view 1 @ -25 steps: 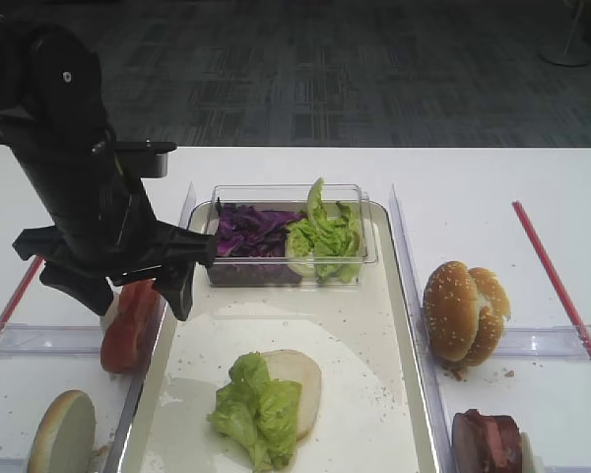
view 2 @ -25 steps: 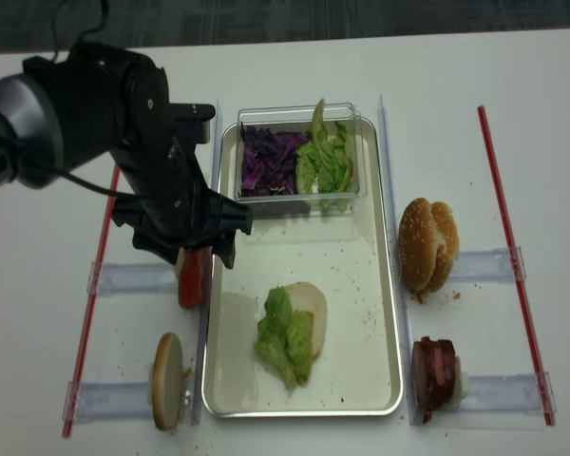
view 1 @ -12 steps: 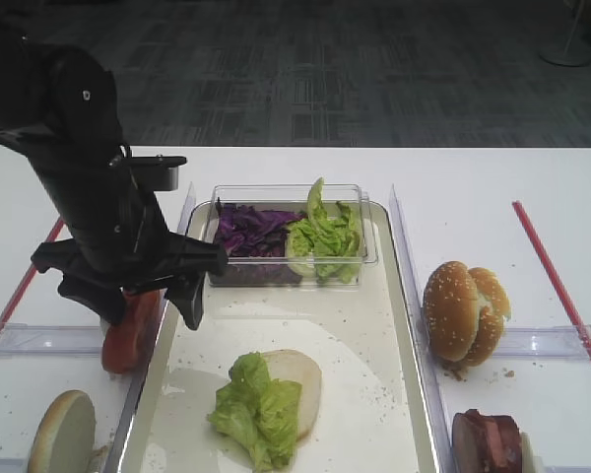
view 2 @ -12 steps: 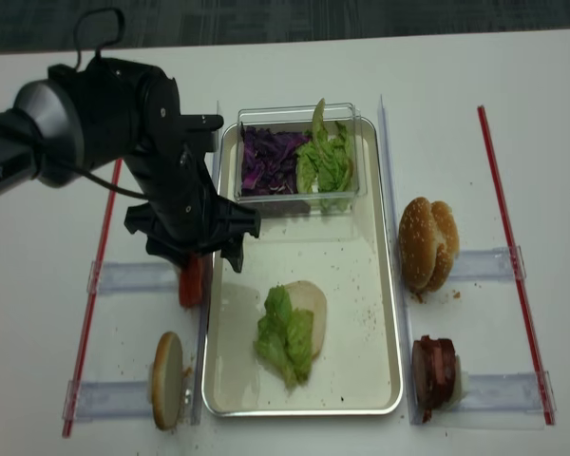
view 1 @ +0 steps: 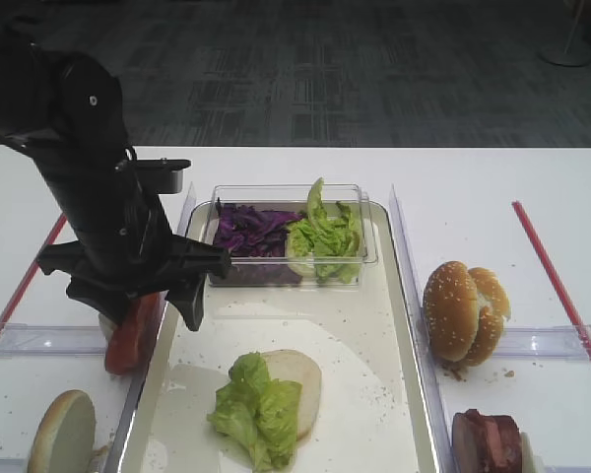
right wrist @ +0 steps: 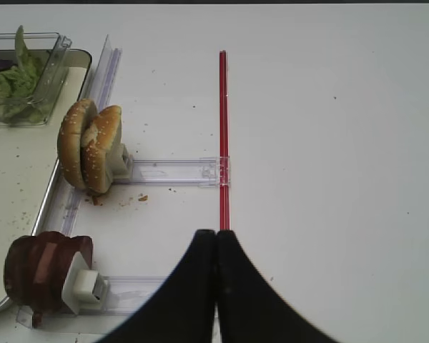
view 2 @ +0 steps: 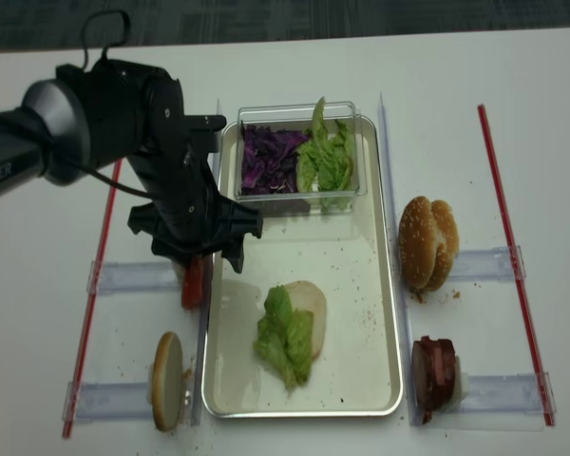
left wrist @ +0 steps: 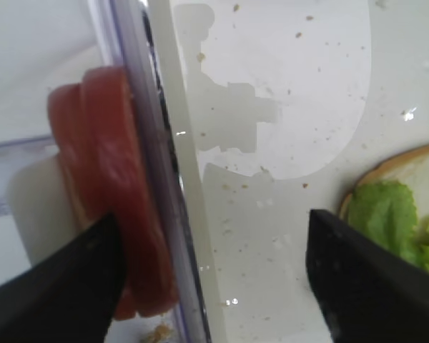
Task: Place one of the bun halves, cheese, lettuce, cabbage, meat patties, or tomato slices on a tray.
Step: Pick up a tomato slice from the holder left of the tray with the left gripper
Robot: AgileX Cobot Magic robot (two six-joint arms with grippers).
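Note:
My left gripper [view 1: 146,305] [view 2: 199,266] [left wrist: 214,286] is open and low over the tray's left rim. One finger [left wrist: 57,286] is outside the upright tomato slices [left wrist: 107,179] [view 1: 133,330] [view 2: 192,283]. The other finger [left wrist: 372,286] is over the tray [view 1: 364,325] [view 2: 361,275] floor. On the tray lies a bun half [view 1: 300,374] [view 2: 311,299] topped with lettuce [view 1: 256,404] [view 2: 285,337] [left wrist: 393,214]. My right gripper [right wrist: 216,236] is shut and empty over bare table. It does not show in the high views.
A clear tub [view 1: 360,197] of purple cabbage [view 1: 251,232] and lettuce [view 1: 325,236] sits at the tray's far end. Sesame buns [view 1: 463,310] [right wrist: 89,146] and meat patties [view 1: 488,443] [right wrist: 39,271] stand in holders on the right. Another bun half [view 1: 64,434] is front left. Red strips [view 1: 557,286] border the table.
My left arm has shifted right and settled lower, bringing its jaws astride the tomato slices and the tray rim; the jaws have narrowed slightly. Nothing else moved.

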